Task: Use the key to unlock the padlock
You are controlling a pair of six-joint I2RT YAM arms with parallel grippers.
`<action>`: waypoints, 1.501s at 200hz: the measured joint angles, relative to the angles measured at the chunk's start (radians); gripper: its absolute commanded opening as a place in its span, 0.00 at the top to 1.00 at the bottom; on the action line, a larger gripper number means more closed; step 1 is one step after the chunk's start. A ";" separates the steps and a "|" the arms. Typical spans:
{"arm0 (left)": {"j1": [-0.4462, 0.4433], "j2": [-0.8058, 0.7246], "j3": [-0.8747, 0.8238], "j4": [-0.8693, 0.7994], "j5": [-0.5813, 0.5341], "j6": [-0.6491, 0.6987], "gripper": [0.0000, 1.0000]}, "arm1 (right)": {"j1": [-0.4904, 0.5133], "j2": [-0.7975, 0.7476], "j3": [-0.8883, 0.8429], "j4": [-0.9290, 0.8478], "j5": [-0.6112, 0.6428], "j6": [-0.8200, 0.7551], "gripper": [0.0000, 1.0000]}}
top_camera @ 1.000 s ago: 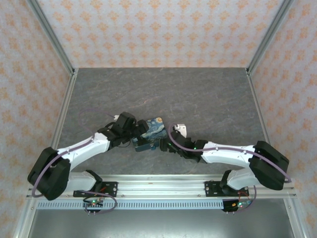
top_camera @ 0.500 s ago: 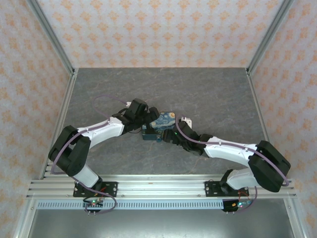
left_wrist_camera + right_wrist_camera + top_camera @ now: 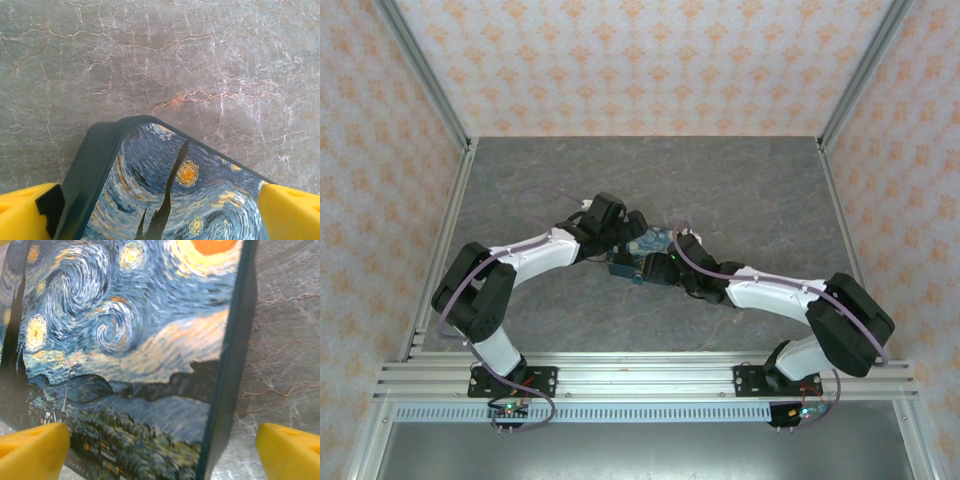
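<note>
The padlock shows as a small teal piece at the box's front edge; the key can't be made out. A blue-and-yellow Starry Night box (image 3: 642,250) lies mid-table between the two arms. My left gripper (image 3: 628,236) reaches it from the left and is open. In the left wrist view the box (image 3: 165,200) fills the gap between the yellow fingers (image 3: 25,212), and its dark teal rim touches the left pad. My right gripper (image 3: 665,264) comes from the right, also open. In the right wrist view the box (image 3: 125,340) sits tilted between the fingertips (image 3: 290,450), with a gap at the right one.
The grey stone-patterned table (image 3: 740,190) is enclosed by patterned orange walls with metal posts (image 3: 425,80) at the back corners. The aluminium rail (image 3: 640,380) that carries both arm bases runs along the near edge.
Both arms have reached further forward. The box has shifted up and to the right between them. The left arm's elbow has swung up off the rail.
</note>
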 measured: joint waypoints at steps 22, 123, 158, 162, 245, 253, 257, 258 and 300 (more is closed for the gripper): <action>0.000 0.011 0.014 0.000 0.000 0.000 0.00 | -0.018 0.013 0.007 0.010 -0.019 0.006 0.05; 0.000 0.015 -0.014 0.012 0.003 -0.023 0.00 | -0.112 0.068 0.053 0.020 -0.083 0.021 0.06; 0.000 0.008 -0.032 0.011 -0.011 -0.023 0.00 | -0.115 0.111 0.099 0.019 -0.100 0.018 0.08; 0.000 0.006 -0.033 0.011 -0.014 -0.023 0.00 | -0.115 0.115 0.103 0.020 -0.102 0.017 0.09; 0.042 -0.047 -0.034 -0.002 -0.027 -0.023 0.00 | -0.174 0.193 0.171 0.043 -0.167 0.040 0.15; 0.042 -0.047 -0.034 -0.005 -0.027 -0.022 0.00 | -0.178 0.194 0.177 0.042 -0.173 0.041 0.12; 0.042 -0.047 -0.034 -0.008 -0.027 -0.021 0.00 | -0.179 0.195 0.179 0.042 -0.174 0.042 0.07; 0.042 -0.047 -0.034 -0.008 -0.027 -0.021 0.00 | -0.179 0.195 0.179 0.042 -0.174 0.044 0.06; 0.085 -0.071 -0.032 -0.050 -0.027 0.003 0.00 | -0.193 0.152 0.191 -0.013 -0.170 0.026 0.01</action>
